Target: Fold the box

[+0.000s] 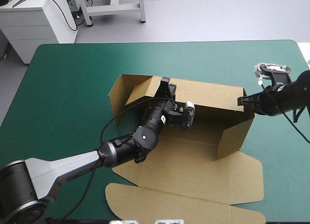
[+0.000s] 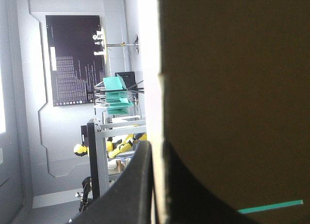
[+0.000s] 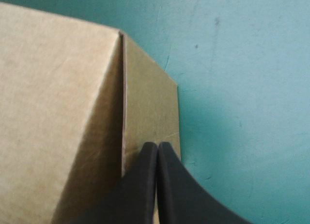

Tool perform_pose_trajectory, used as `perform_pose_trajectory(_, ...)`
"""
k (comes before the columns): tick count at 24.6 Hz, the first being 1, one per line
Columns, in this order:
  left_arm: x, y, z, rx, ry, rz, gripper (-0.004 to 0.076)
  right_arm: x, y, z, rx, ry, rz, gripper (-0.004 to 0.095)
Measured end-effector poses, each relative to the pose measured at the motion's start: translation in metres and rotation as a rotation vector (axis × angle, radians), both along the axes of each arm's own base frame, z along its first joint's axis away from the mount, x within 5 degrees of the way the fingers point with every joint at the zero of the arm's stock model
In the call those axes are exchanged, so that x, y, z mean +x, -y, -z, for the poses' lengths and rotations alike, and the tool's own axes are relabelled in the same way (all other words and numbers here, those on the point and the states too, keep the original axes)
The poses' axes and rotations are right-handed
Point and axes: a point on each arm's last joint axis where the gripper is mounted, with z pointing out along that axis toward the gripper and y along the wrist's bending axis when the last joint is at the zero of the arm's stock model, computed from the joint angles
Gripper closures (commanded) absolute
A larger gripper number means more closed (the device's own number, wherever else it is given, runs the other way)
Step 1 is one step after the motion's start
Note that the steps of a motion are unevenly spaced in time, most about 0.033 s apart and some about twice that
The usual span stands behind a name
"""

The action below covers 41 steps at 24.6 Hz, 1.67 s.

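The brown box (image 1: 193, 158) lies at the table's middle, its back wall and right end wall raised, its lid panel flat toward the near edge. My left gripper (image 1: 164, 87) reaches over the base to the back wall near its left end. In the left wrist view that gripper (image 2: 156, 147) is shut on the box, the board's (image 2: 232, 88) edge running between the black fingers (image 2: 140, 185). My right gripper (image 1: 240, 101) is at the box's far right corner. Its fingers (image 3: 145, 185) meet in a point, the gripper (image 3: 157, 147) shut with its tip against the corner panel (image 3: 150, 108).
The flat lid and its flaps (image 1: 184, 204) stretch almost to the table's near edge. An angled flap (image 1: 127, 91) stands at the back wall's left end. The teal-green cover (image 1: 72, 88) surrounds the box, also beside the right gripper (image 3: 242, 88).
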Motion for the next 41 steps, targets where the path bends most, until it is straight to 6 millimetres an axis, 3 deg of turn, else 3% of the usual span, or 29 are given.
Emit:
perform_pose_trajectory(5,0.0,0.0,0.0,0.0,0.0,0.0,0.0732,-0.023,-0.005,0.022,0.017,0.041,-0.022,0.0928)
perform_pose_trajectory(12,0.0,0.001,0.0,-0.002,-0.005,0.009,0.0732,-0.06,-0.013,0.063,0.054,0.304,-0.048,0.0925)
perform_pose_trajectory(14,0.0,0.001,0.0,-0.002,-0.005,0.009,0.0732,-0.064,-0.014,0.066,0.024,0.327,-0.088,0.09)
perform_pose_trajectory(15,0.0,0.001,0.0,-0.002,-0.005,0.009,0.0732,-0.065,-0.014,0.066,0.011,0.33,-0.105,0.0867)
perform_pose_trajectory(17,-0.001,0.001,0.0,-0.002,-0.006,0.01,0.0732,-0.067,-0.014,0.068,-0.011,0.31,-0.134,0.0697)
perform_pose_trajectory(18,-0.001,0.001,0.0,-0.002,-0.006,0.01,0.0732,-0.068,-0.014,0.069,-0.024,0.298,-0.15,0.0552)
perform_pose_trajectory(20,0.0,0.001,0.0,-0.002,-0.006,0.01,0.0732,-0.071,-0.013,0.072,-0.072,0.272,-0.217,0.0395)
perform_pose_trajectory(24,-0.001,0.001,0.0,-0.002,-0.006,0.011,0.0732,-0.073,-0.016,0.073,-0.089,0.263,-0.296,0.0313)
perform_pose_trajectory(32,-0.001,0.001,0.0,-0.002,-0.007,0.012,0.0732,-0.068,-0.019,0.07,-0.072,0.338,-0.332,0.0318)
perform_pose_trajectory(34,-0.001,0.001,0.0,-0.002,-0.006,0.011,0.0732,-0.063,-0.021,0.07,-0.052,0.366,-0.33,0.0359)
perform_pose_trajectory(39,0.0,0.0,0.0,-0.001,-0.003,0.006,0.0732,-0.041,-0.024,0.078,-0.014,0.408,-0.263,0.0762)
perform_pose_trajectory(41,0.0,0.0,0.0,0.0,0.0,-0.001,0.0732,-0.033,-0.026,0.082,-0.027,0.421,-0.245,0.0829)
